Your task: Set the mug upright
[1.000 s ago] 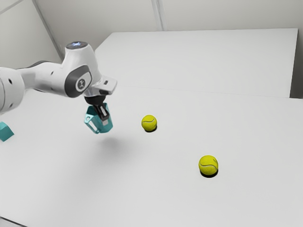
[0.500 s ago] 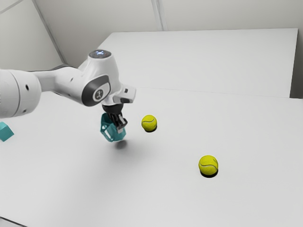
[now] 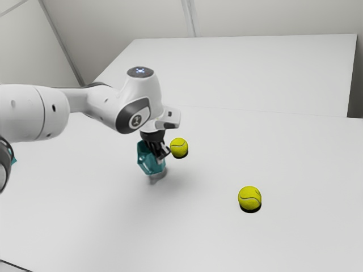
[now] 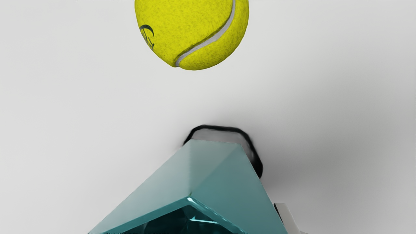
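Clamping the tilted teal mug (image 3: 148,162) between its closed-in fingers, your claw (image 3: 163,156) hangs above the table (image 3: 96,221) near the far tennis ball (image 3: 178,147).

Nothing can be read for certain. Dark printed characters (image 4: 148,36) curve out of sight on a tennis ball (image 4: 195,29), and the round badge (image 3: 136,120) on the arm (image 3: 142,90) bears a mark too small to read.

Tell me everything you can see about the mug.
The mug is teal, with flat, angular walls and a glossy, darker hollow inside. It looks tilted, with the gripper shut on it, beside the farther tennis ball. Whether it touches the table is unclear.
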Robot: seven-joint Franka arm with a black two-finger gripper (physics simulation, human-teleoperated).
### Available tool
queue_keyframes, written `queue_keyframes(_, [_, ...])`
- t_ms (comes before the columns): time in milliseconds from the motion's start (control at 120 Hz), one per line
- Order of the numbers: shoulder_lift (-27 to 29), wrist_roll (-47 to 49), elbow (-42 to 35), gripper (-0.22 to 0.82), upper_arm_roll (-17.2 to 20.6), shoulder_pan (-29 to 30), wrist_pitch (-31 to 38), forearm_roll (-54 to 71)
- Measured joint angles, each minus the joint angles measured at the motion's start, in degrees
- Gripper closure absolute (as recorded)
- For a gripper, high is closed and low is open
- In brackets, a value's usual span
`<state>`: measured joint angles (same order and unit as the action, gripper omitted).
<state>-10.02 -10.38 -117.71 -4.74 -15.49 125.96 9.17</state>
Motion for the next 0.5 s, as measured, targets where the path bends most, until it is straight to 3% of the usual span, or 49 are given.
queue_keyframes(408, [-2.3,3.5,0.1,0.76,0.0,-1.2,2.5,0.0])
queue_keyframes(500, [-2.6,4.0,0.1,0.66,0.0,-1.2,2.8,-0.1])
